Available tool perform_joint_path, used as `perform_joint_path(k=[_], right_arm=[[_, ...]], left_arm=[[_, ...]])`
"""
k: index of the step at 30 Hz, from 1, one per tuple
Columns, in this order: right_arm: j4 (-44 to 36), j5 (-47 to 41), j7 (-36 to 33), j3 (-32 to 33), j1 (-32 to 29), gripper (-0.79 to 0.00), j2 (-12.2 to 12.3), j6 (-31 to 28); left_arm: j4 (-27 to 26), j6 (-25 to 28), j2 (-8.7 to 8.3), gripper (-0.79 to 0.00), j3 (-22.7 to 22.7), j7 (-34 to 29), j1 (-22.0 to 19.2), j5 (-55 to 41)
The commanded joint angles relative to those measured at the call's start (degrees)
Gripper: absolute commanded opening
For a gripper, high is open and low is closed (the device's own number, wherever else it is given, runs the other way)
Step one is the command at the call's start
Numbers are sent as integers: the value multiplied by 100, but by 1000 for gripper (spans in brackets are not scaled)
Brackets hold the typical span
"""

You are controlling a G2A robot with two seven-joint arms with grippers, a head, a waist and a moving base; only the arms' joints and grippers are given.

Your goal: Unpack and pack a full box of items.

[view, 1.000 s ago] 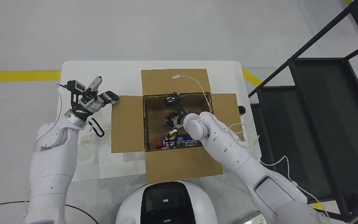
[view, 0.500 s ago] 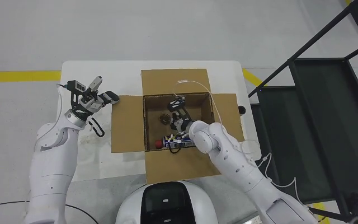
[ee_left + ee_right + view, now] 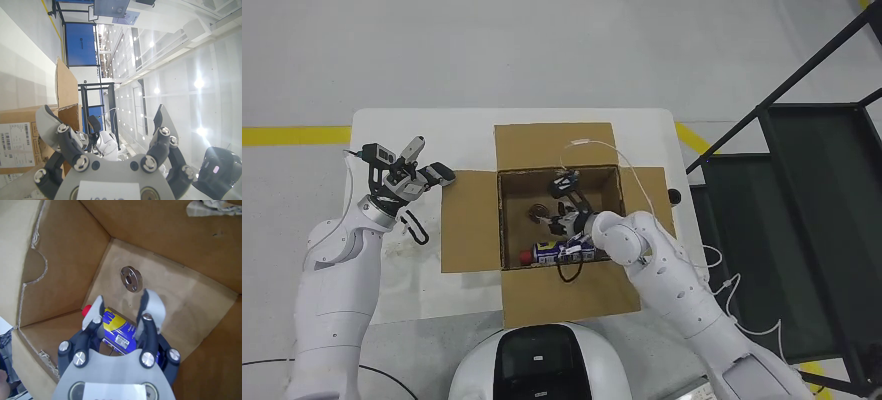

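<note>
Box [image 3: 467,235] ×1 on table [image 3: 442,130], 4 flaps out per top view. Inside: spray can [image 3: 117,323] ×1, lying, red cap per R wrist view; metal flange [image 3: 131,279] ×1, nearby. R gripper [image 3: 123,298] spread, empty, over can. L gripper [image 3: 102,111] spread, empty, beside box.

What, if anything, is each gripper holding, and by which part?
Nothing. The right gripper hangs open over the spray can inside the box; the left gripper is open and empty beside the box.
</note>
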State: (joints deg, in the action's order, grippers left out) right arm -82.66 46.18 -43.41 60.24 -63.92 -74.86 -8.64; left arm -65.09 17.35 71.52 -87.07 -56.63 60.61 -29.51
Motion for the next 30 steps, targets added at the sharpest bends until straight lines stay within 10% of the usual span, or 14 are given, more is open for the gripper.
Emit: perform_joint_path(k=[1,18,30], right_arm=[[208,-234,40,27,94,0,0,-365],[239,-70,173,-49,116,0,9,-636],[1738,-261,460,-570,1114,0,-175,-1432]], left_arm=[[0,0,0,0,0,0,0,0],[0,0,0,0,0,0,0,0],[0,0,0,0,0,0,0,0]])
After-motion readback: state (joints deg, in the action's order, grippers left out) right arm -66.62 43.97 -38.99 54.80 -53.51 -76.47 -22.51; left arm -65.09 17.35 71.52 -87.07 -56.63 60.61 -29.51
